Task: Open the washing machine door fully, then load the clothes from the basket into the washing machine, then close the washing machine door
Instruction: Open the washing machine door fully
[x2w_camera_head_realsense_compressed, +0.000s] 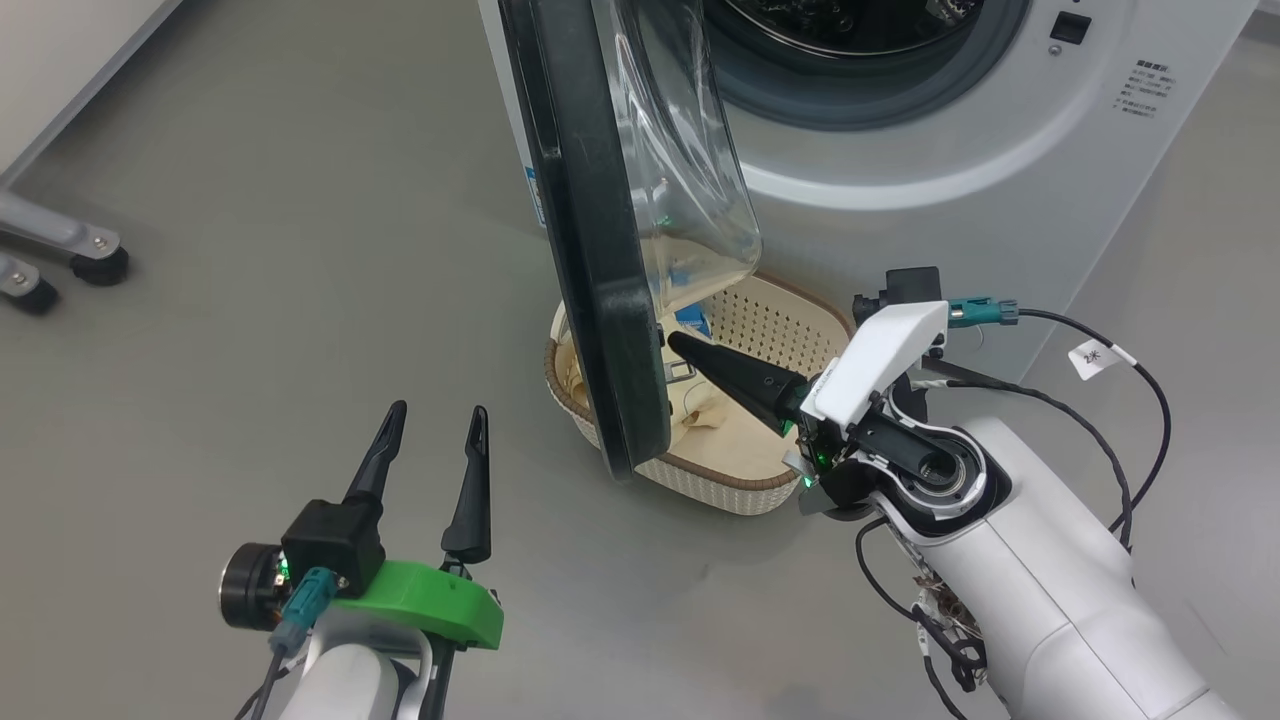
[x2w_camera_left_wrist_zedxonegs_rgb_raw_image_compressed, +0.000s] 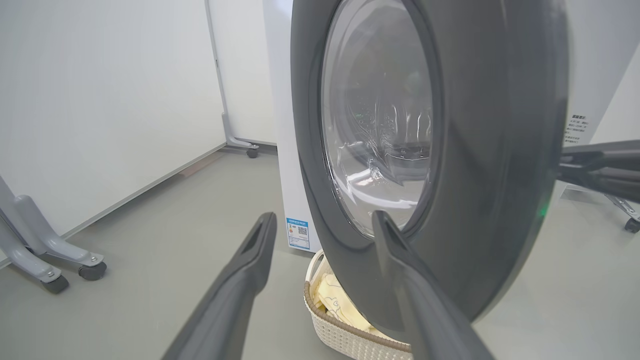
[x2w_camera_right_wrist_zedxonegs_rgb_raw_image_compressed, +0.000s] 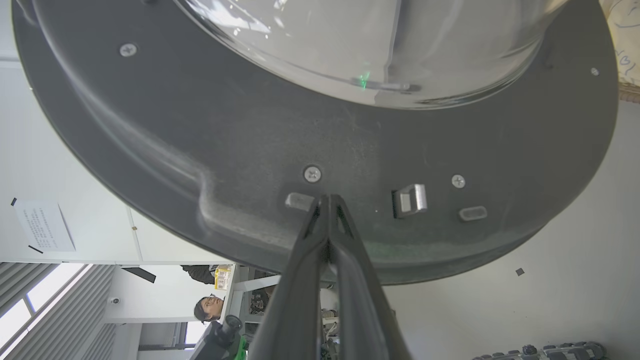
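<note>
Just one black-rimmed glass door, ajar on one white washing machine.
Right end effector, fingers together, touches its inside; left end effector spread, empty; one cream basket of yellow clothes below.

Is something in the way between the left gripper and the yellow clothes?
Yes. The round black-rimmed glass door, half open, stands over the cream perforated basket, between the left gripper and the pale yellow clothes.

clothes in basket, basket before washing machine
</note>
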